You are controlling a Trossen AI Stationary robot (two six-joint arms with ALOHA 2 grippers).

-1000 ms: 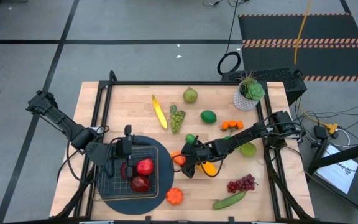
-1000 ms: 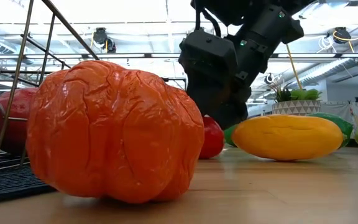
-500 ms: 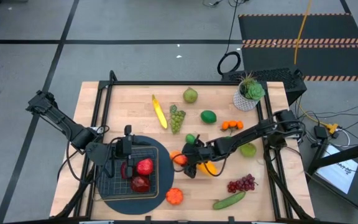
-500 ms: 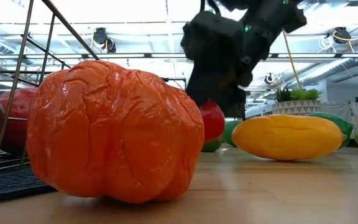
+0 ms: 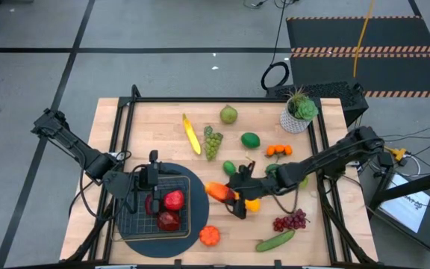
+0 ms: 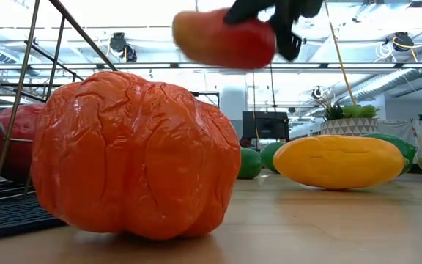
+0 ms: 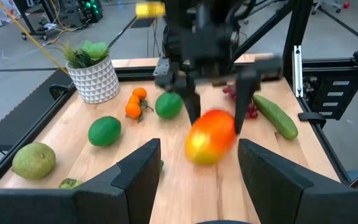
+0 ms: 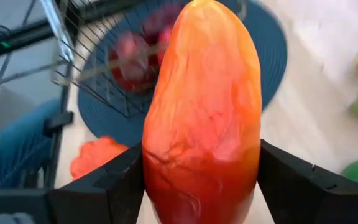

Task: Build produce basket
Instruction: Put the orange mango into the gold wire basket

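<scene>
Above table, right gripper (image 5: 235,196) clasping red-orange fruit (image 5: 219,191)

Right arm is stretched way out across the bench from the right side, elbow bent, wrist roughly mid-bench. Its end effector (image 5: 232,196) is up off the surface, fingers clamped on either side of a red-orange mango (image 5: 219,191), which sticks out past the fingertips toward the left arm's side. In the right wrist view you can see both dark fingers (image 8: 98,186) pressed against the fruit's flanks.

Left arm comes in from the left edge, folded at the elbow, forearm running along toward the middle. Its end effector (image 5: 153,179) sits high, fingers (image 7: 135,171) parted about halfway with nothing between them, pointed straight at the other arm.
</scene>
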